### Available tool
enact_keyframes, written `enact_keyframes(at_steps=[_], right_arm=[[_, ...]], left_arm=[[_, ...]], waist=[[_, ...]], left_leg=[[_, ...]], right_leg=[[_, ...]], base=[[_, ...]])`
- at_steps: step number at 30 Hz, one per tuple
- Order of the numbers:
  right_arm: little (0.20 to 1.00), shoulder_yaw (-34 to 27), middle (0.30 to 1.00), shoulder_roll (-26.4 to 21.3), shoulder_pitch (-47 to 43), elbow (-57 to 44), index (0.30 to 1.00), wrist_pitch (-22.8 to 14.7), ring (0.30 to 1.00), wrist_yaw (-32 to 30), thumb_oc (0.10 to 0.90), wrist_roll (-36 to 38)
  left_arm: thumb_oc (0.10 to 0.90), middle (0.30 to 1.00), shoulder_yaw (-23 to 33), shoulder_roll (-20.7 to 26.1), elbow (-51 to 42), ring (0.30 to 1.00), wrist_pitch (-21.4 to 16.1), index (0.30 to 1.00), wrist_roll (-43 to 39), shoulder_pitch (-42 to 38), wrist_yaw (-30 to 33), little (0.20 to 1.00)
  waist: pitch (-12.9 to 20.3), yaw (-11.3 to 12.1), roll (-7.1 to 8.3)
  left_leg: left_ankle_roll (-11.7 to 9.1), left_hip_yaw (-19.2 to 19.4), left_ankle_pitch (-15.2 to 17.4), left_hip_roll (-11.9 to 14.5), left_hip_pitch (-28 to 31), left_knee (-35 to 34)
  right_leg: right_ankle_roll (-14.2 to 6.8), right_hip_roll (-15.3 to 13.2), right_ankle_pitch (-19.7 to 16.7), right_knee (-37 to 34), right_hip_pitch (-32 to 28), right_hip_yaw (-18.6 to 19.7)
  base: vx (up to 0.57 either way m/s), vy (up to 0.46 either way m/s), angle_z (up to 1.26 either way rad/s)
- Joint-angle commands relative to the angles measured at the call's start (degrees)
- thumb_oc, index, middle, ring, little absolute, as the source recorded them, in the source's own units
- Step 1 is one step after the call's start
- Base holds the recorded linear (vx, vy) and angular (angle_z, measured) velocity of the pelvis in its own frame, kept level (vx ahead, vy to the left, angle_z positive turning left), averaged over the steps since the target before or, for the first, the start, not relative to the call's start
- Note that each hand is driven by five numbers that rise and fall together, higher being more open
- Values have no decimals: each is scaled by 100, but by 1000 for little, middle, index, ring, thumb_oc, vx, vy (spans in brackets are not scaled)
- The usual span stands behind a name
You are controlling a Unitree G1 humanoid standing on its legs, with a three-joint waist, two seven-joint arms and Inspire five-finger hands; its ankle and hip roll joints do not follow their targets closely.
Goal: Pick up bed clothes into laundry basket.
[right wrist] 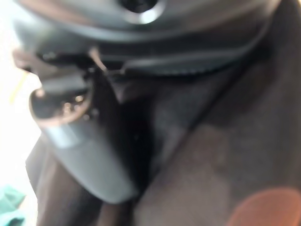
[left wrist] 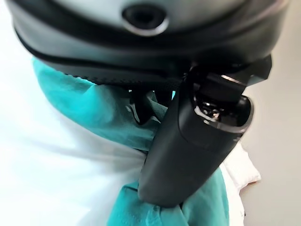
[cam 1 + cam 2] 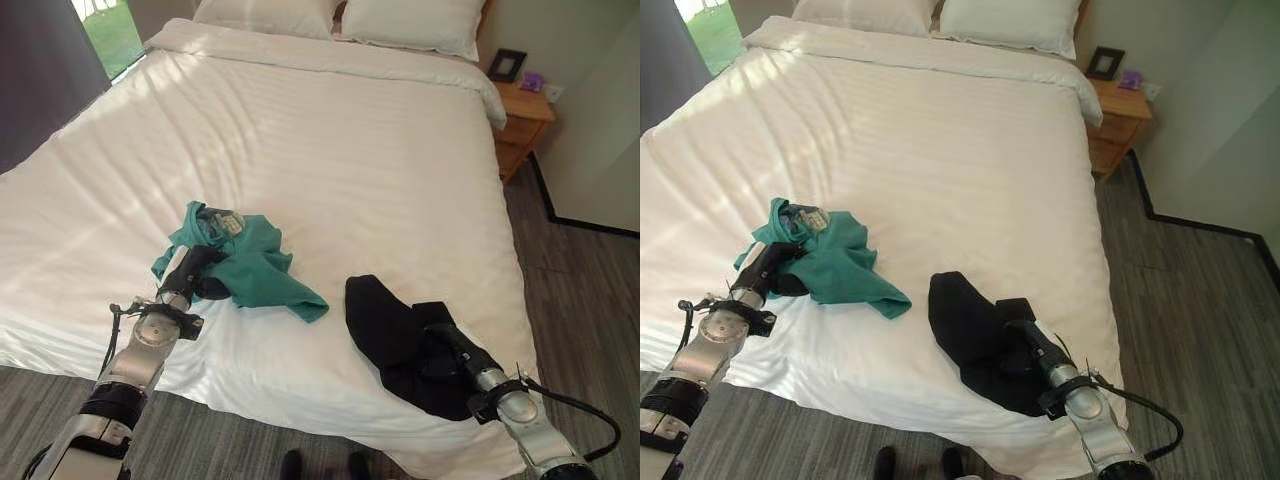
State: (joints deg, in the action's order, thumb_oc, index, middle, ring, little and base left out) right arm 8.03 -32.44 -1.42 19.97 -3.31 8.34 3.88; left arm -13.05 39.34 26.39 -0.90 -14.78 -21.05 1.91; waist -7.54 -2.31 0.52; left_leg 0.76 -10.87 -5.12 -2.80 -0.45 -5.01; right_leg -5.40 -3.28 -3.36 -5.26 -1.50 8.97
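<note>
Teal garment [image 3: 250, 262] lies on white bed [image 3: 330, 140] at 9 o'clock, left hand [image 3: 192, 272] curled into its cloth. Black garment [image 3: 385, 325] lies at 5 o'clock; right hand [image 3: 447, 352] on it, grip indeterminate.

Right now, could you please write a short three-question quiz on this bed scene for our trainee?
1. True or false: the crumpled teal cotton garment lies on the white bed.
2. Which robot hand is at the crumpled black fabric garment: A left, B right?
3. Fill in: the small wooden nightstand stands beside the bed's ___ end.

Key: 1 true; 2 B; 3 pillow.
</note>
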Motion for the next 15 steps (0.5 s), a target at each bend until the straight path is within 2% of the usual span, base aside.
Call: enact_keyframes(at_steps=[1, 3, 5, 6, 9, 15], right_arm=[[300, -137, 300, -147, -400, -734, 300, -342, 300, -150, 400, 786], [300, -148, 300, -140, -618, -826, 300, -369, 300, -254, 400, 917], [300, -164, 300, -189, -1195, -1281, 300, -409, 300, -356, 400, 1282], [300, -164, 300, -192, -1201, -1281, 300, -406, 300, -355, 400, 1288], [300, -101, 300, -189, -1732, -1611, 300, -435, 300, -473, 400, 1476], [300, -29, 300, -35, -1804, -2130, 300, -348, 300, -363, 400, 1649]], left_arm=[[400, 300, 86, 267, -1135, 300, -833, 300, -979, -303, -340, 300], [400, 300, 66, 305, -1153, 300, -835, 300, -1050, -367, -317, 300], [400, 300, 96, 448, -1414, 300, -876, 300, -1358, -500, -274, 300], [400, 300, 101, 451, -1418, 300, -873, 300, -1363, -501, -275, 300], [400, 300, 50, 528, -1618, 300, -874, 300, -1557, -554, -290, 300], [400, 300, 207, 553, -1896, 300, -891, 300, -1622, -455, -251, 300]], waist=[[629, 506, -229], [649, 557, -252], [777, 718, -295], [771, 710, -294], [909, 881, -297], [1029, 992, -305]], left_leg=[[-260, -479, 80, -60, -414, 1], [-258, -530, 79, -74, -393, 1], [-263, -644, 70, -120, -357, 1], [-262, -650, 71, -123, -354, 1], [-262, -785, 80, -184, -311, 1], [-249, -867, 59, -217, -291, 1]], right_leg=[[-271, -159, 692, 379, -176, -98], [-268, -175, 714, 395, -212, -153], [-255, -221, 735, 389, -310, -283], [-255, -223, 738, 387, -315, -289], [-240, -260, 749, 345, -441, -429], [-236, -297, 715, 322, -519, -511]], base=[[-27, -40, 17], [-6, -22, 27], [-4, -26, 25], [12, -35, 16], [15, -28, 31], [7, -2, 19]])
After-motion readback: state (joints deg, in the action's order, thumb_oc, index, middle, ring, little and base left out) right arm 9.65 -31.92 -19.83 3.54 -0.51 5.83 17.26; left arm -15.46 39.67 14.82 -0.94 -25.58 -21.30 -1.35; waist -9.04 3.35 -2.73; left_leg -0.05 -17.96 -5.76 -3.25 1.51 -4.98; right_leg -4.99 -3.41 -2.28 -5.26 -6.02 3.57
